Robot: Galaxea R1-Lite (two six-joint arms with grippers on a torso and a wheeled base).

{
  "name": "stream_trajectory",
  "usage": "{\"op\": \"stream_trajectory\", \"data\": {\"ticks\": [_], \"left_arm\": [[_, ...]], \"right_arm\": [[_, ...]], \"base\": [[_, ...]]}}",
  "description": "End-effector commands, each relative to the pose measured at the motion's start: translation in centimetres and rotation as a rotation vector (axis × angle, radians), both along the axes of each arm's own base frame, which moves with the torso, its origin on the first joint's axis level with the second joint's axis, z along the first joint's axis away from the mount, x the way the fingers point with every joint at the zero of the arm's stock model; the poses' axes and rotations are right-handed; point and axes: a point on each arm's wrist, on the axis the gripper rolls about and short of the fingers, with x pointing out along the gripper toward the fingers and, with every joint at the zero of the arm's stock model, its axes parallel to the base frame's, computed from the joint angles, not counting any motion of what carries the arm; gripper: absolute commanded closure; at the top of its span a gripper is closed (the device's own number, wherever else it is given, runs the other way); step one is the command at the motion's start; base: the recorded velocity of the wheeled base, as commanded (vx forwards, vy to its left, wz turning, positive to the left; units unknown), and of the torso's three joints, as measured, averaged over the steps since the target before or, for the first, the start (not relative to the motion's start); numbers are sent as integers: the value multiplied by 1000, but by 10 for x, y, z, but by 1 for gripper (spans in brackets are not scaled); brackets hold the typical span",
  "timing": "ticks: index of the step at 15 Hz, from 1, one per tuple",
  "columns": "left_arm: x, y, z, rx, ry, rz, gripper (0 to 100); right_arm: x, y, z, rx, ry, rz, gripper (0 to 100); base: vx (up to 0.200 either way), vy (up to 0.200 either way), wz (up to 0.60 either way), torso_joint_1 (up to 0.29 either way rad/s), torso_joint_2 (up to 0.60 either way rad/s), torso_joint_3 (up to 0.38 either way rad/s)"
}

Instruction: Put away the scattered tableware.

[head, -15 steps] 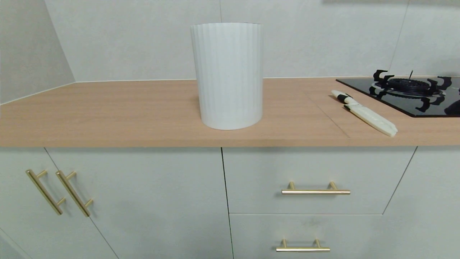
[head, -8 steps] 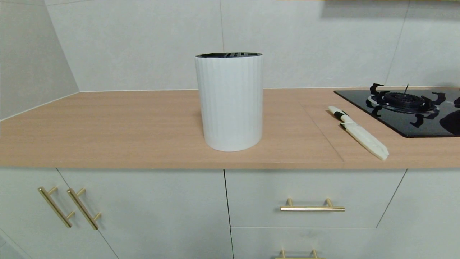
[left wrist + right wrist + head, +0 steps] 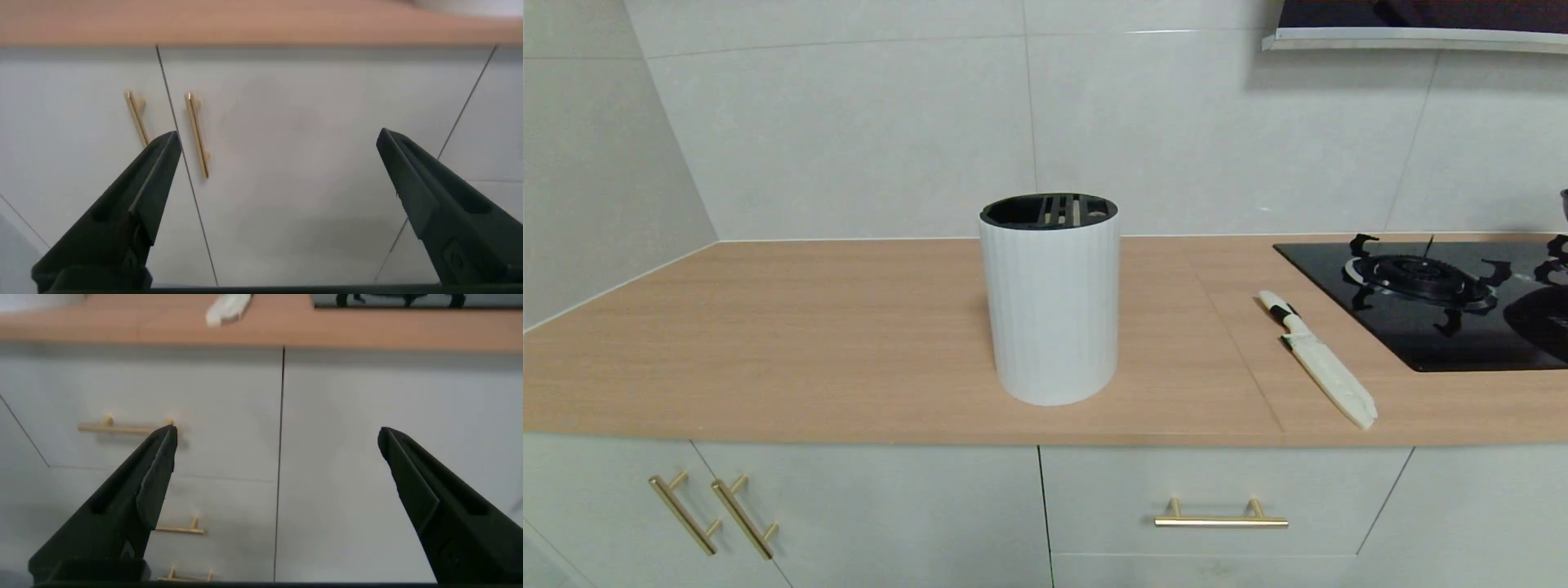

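A white ribbed knife holder (image 3: 1051,304) with a black slotted top stands near the front edge of the wooden counter (image 3: 768,327). To its right a knife (image 3: 1316,359) with a cream blade and a white-and-black handle lies flat on the counter, its tip (image 3: 228,308) near the front edge. My left gripper (image 3: 276,145) is open, low in front of the white cabinet doors (image 3: 327,163). My right gripper (image 3: 278,439) is open too, facing the drawer fronts (image 3: 163,474) below the knife.
A black gas hob (image 3: 1429,294) with burner grates lies at the counter's right end. A range hood (image 3: 1413,24) hangs above it. Gold handles (image 3: 1221,518) stick out from the cabinet doors and drawers. Tiled walls close the back and left.
The whole head view has shifted: the camera has risen, so the counter and holder sit lower in the picture and the holder's slotted top shows. Nothing on the counter has moved.
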Motion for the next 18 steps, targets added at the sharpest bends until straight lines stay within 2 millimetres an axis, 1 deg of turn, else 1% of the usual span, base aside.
{"op": "stream_trajectory", "data": {"ticks": [1,9,18], "left_arm": [[0,0,0,-1,0,2,0],[0,0,0,-1,0,0,0],[0,0,0,0,-1,2,0]], "right_arm": [[0,0,0,0,1,1,0],[0,0,0,0,1,1,0],[0,0,0,0,1,1,0]], "base": [[0,0,0,207,-481,-305],[0,0,0,219,-503,-284],[0,0,0,260,-567,-305]]}}
